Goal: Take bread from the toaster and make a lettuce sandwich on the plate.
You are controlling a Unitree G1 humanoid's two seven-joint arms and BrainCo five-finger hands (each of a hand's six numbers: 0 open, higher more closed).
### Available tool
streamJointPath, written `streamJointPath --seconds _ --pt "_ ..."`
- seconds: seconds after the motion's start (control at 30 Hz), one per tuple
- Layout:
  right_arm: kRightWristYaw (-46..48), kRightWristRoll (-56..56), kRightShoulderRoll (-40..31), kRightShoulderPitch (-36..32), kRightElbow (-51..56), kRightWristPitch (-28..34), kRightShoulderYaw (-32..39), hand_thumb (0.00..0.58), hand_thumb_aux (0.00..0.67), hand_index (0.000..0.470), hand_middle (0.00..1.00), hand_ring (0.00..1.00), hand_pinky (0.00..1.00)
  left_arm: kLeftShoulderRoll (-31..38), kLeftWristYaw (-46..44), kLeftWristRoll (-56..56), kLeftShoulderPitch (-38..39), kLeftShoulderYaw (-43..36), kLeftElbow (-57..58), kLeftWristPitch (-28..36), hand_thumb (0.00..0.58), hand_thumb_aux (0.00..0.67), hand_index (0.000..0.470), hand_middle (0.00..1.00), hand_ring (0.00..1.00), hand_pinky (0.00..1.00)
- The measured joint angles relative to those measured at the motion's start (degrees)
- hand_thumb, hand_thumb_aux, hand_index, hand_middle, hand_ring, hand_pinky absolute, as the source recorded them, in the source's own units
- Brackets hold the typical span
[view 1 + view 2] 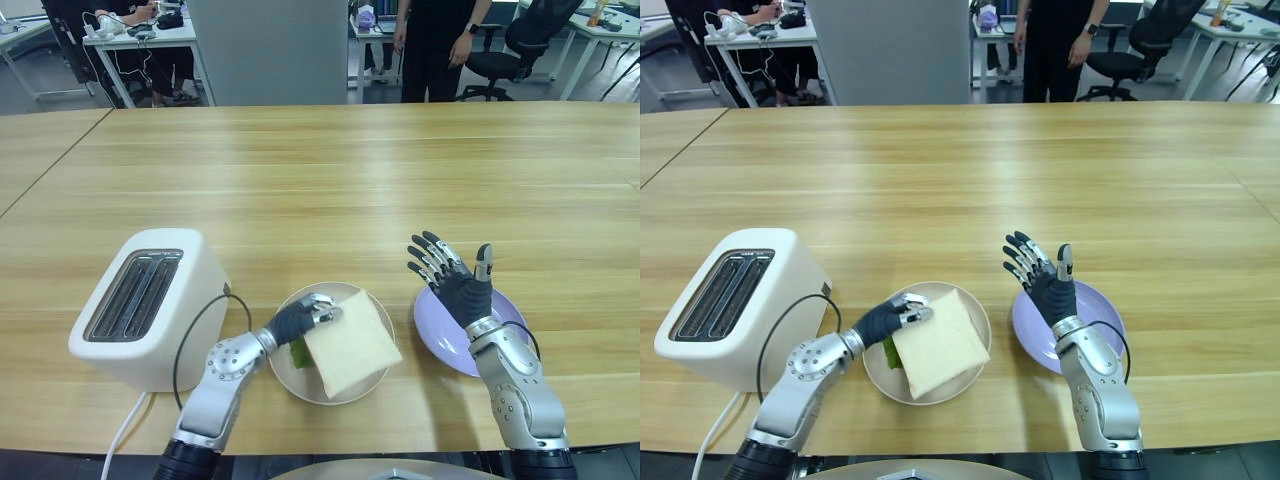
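A cream toaster [140, 305] stands at the near left with both slots dark. Right of it is a beige plate [290, 375] with a slice of bread [352, 347] held above green lettuce [298, 352] that peeks out at its left edge. My left hand [305, 318] grips the bread's left corner, fingers curled on it. My right hand [452, 275] is raised with fingers spread above the purple bowl [445, 340], holding nothing.
My left arm's black cable [195, 335] loops between toaster and plate, and a white cord [120, 435] runs off the near edge. The wide wooden table [330, 180] stretches beyond. Desks, chairs and a standing person are in the room behind.
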Motion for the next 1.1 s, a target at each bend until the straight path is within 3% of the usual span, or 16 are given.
streamJointPath --seconds 0.13,0.3,0.57,0.73,0.93,1.1 --pt "1.0 -3.0 -1.6 0.1 0.0 -1.1 1.8 0.000 0.000 0.000 0.00 0.00 0.00 -0.3 -0.9 0.0 -0.4 -0.6 5.9 -4.5 0.580 0.670 0.460 1.00 1.00 1.00" --pt "0.6 -12.1 -4.8 0.0 0.5 -7.0 4.0 0.000 0.000 0.000 0.00 0.00 0.00 1.8 -0.7 0.6 -0.3 0.2 5.5 -7.2 0.580 0.670 0.460 1.00 1.00 1.00" --pt "-2.8 -27.7 -7.9 1.5 2.3 -19.8 8.8 0.000 0.000 0.000 0.00 0.00 0.00 10.3 0.2 4.0 -1.1 3.0 -12.1 -1.6 0.580 0.670 0.460 1.00 1.00 1.00" --pt "-4.2 -32.5 -8.3 1.9 3.6 -23.4 10.1 0.000 0.000 0.000 0.00 0.00 0.00 15.0 -0.2 4.3 -4.7 6.2 -19.5 3.1 0.580 0.670 0.460 1.00 1.00 1.00" --pt "-6.5 -38.7 -8.6 2.3 3.2 -27.3 11.9 0.000 0.000 0.000 0.00 0.00 0.00 18.9 -2.5 4.6 -11.6 6.5 -17.7 4.2 0.580 0.670 0.460 1.00 1.00 1.00" --pt "-8.9 -46.9 -10.2 2.4 0.1 -31.0 13.9 0.000 0.000 0.000 0.00 0.00 0.00 19.0 -3.5 6.9 -11.9 3.2 -11.6 1.2 0.580 0.670 0.460 1.00 1.00 1.00"
